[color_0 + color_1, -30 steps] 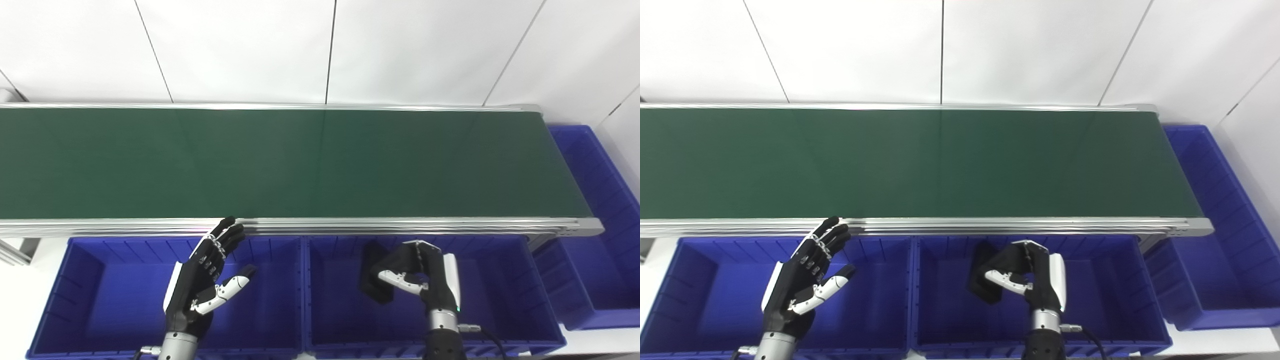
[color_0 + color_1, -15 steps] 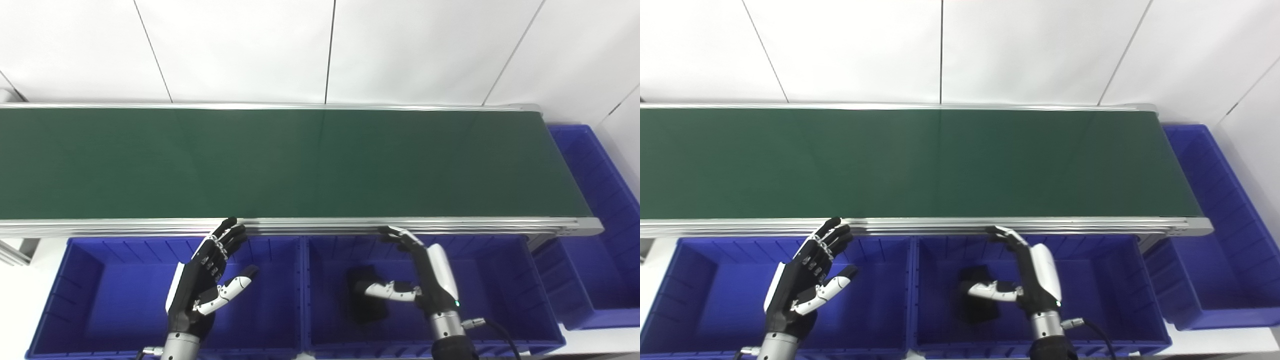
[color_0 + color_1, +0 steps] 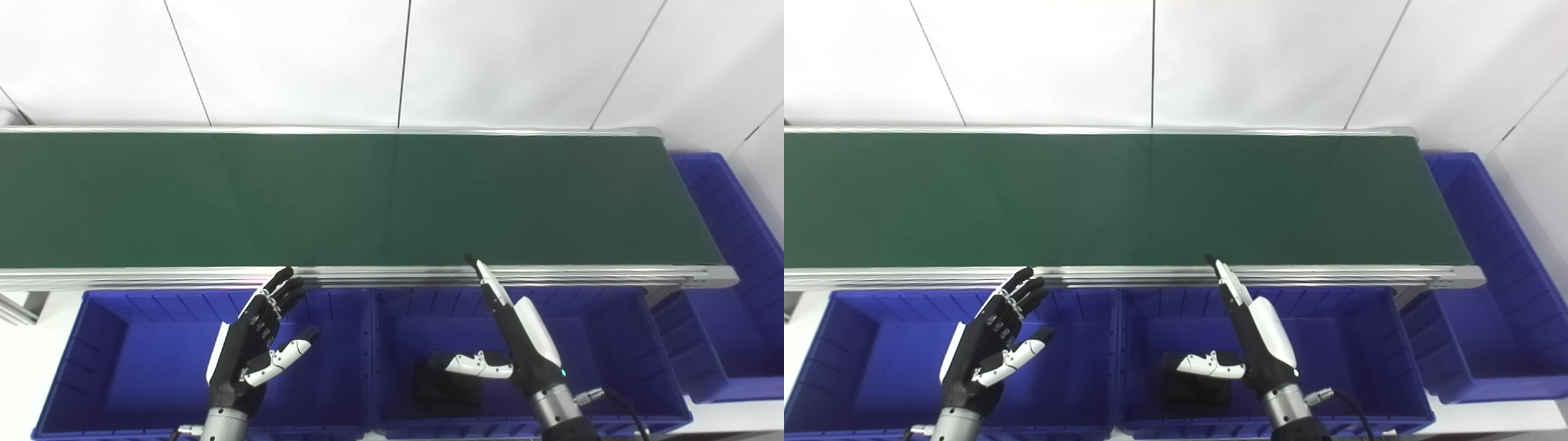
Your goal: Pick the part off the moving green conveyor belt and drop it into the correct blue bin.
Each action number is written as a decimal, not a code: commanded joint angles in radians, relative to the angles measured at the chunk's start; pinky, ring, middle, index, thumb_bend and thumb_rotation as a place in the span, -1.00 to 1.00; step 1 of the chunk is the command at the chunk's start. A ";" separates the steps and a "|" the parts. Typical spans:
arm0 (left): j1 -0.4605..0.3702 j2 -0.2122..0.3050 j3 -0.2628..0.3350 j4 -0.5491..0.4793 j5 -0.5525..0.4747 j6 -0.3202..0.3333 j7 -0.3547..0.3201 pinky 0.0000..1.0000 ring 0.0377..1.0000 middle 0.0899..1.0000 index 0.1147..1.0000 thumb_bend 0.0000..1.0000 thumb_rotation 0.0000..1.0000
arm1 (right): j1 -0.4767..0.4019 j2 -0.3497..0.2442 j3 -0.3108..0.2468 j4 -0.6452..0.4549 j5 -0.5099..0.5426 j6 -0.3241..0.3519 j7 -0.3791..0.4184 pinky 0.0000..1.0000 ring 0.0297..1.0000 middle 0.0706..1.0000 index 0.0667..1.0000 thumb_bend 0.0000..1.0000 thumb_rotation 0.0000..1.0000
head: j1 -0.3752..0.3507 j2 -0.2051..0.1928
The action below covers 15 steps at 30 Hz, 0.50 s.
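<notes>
A black block-shaped part (image 3: 442,390) lies on the floor of the middle blue bin (image 3: 625,343), just left of my right hand's thumb. My right hand (image 3: 520,340) hovers over that bin, open, fingers stretched up toward the belt's near rail. My left hand (image 3: 251,349) is open with fingers spread over the left blue bin (image 3: 135,355), holding nothing. The green conveyor belt (image 3: 343,199) carries no part in view.
A third blue bin (image 3: 729,257) stands past the belt's right end. The belt's silver near rail (image 3: 380,277) runs just above both hands. A white panelled wall rises behind the belt.
My right hand let go of the black part, which dropped to the floor of the middle bin. The fingers straightened and now point up at the rail. The left hand barely moved.
</notes>
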 commanded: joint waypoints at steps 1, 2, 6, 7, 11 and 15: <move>-0.012 -0.005 -0.005 -0.005 0.005 -0.040 -0.007 0.80 0.64 0.63 0.66 0.12 -1.00 | 0.005 0.022 -0.011 -0.037 0.050 -0.092 -0.025 0.95 1.00 1.00 1.00 0.82 -0.12 | 0.002 -0.001; -0.012 -0.006 -0.006 -0.004 0.005 -0.042 -0.007 0.80 0.65 0.63 0.65 0.12 -1.00 | 0.004 0.028 -0.010 -0.041 0.054 -0.104 -0.032 0.92 1.00 1.00 1.00 0.77 -0.18 | 0.017 -0.010; -0.018 -0.014 -0.013 0.020 0.015 -0.059 -0.006 0.78 0.64 0.63 0.65 0.14 -1.00 | -0.016 0.047 -0.001 -0.035 0.038 -0.146 -0.050 0.71 0.89 0.96 0.95 0.61 -0.38 | 0.050 -0.030; -0.022 -0.017 -0.016 0.030 0.018 -0.065 -0.006 0.76 0.63 0.63 0.65 0.14 -1.00 | -0.025 0.056 0.000 -0.026 0.045 -0.158 -0.053 0.65 0.83 0.90 0.90 0.59 -0.45 | 0.053 -0.033; -0.035 -0.027 -0.024 0.057 0.030 -0.082 -0.005 0.73 0.63 0.63 0.66 0.12 -1.00 | -0.055 0.094 0.003 0.020 0.106 -0.197 -0.050 0.49 0.66 0.73 0.70 0.51 -0.69 | 0.075 -0.067; -0.040 -0.032 -0.025 0.068 0.039 -0.099 0.000 0.75 0.63 0.63 0.66 0.11 -1.00 | -0.078 0.113 0.008 0.067 0.119 -0.222 -0.048 0.35 0.56 0.62 0.62 0.46 -0.81 | 0.105 -0.092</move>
